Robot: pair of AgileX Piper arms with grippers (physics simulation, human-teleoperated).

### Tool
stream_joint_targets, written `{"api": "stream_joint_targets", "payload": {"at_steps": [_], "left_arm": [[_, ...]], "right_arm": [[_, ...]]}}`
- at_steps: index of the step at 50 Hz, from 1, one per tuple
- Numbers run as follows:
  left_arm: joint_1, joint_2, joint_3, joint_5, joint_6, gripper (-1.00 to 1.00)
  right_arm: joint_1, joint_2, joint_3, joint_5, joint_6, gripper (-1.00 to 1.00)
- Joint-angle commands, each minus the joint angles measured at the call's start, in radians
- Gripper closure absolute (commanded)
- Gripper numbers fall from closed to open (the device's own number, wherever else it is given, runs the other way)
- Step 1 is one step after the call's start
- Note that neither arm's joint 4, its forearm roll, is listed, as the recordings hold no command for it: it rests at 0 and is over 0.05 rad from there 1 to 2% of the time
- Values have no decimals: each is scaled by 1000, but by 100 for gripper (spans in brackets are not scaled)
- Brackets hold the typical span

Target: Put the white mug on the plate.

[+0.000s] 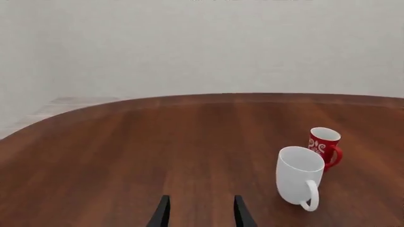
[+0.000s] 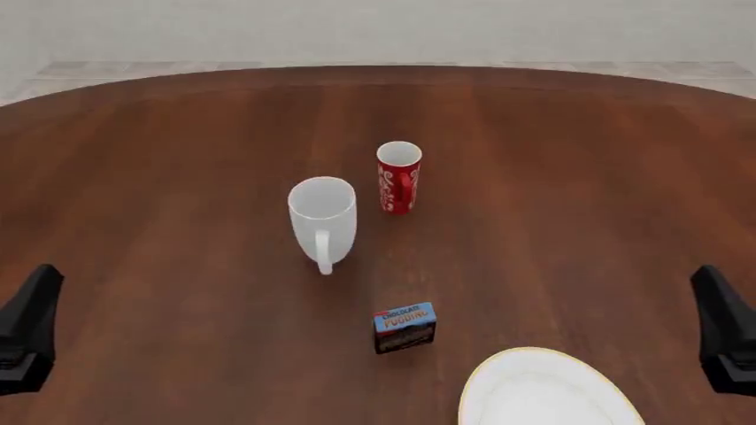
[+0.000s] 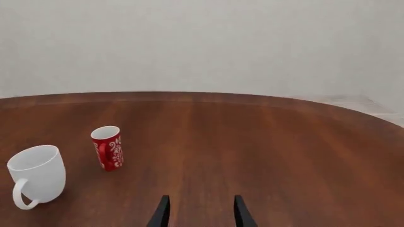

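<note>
You had both grippers — left gripper (image 1: 200, 213), right gripper (image 3: 200, 213) — parted and empty; best to approach the white mug (image 2: 322, 219) by its near-facing handle, away from the red mug (image 2: 399, 177).

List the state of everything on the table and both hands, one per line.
white mug: upright, empty, handle toward the arms, not on the plate
red mug: upright, just behind the white mug
plate: flat, bare, at the near edge
small box: standing, untouched
left hand: open, empty
right hand: open, empty
</note>
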Motion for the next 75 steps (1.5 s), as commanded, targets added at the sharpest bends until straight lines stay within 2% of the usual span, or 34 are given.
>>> {"api": "stream_joint_targets", "payload": {"at_steps": [1, 2, 3, 5, 7, 11, 19, 29, 37, 41, 42, 43, 45, 49, 51, 61, 66, 70, 75], "left_arm": [[6, -7, -3, 7, 4, -100], [10, -7, -4, 7, 4, -100], [11, -7, -4, 8, 4, -100], [12, -5, -5, 14, -3, -100], [11, -6, -6, 15, -2, -100], [11, -7, -11, 21, -2, -100], [11, -7, -6, 17, -2, -100], [10, -8, -1, 7, 4, -100], [10, -7, 0, 8, 2, -100], [11, -6, 1, 8, -1, -100], [11, -6, 1, 8, 0, -100], [10, -7, 0, 6, 3, -100], [11, -7, 0, 10, -1, -100], [10, -7, -1, 10, 1, -100], [10, -8, -7, 15, 2, -100], [10, -8, -4, 12, 3, -100], [10, -7, -4, 12, 1, -100], [10, -7, -4, 11, 3, -100], [10, -7, -4, 11, 2, -100]], "right_arm": [[9, 29, -43, 21, 10, -100], [35, 35, -65, 33, 2, -100], [32, 57, -103, 56, 44, -100], [58, 97, -156, 83, 34, -100], [80, 135, -182, 96, 49, -100], [119, 174, -242, 147, 46, -100], [194, 217, -334, 252, 110, -100], [279, 298, -460, 391, 93, -100], [367, 418, -588, 489, 129, -100], [407, 476, -613, 508, 127, -100], [421, 480, -631, 513, 134, -100], [412, 483, -642, 520, 167, -100], [434, 526, -660, 531, 159, -100], [447, 578, -686, 537, 179, -100], [456, 606, -694, 527, 223, -100], [514, 779, -748, 498, 219, -100], [550, 864, -796, 499, 261, -100], [567, 909, -834, 507, 257, -100], [609, 982, -869, 507, 303, -100]]}}
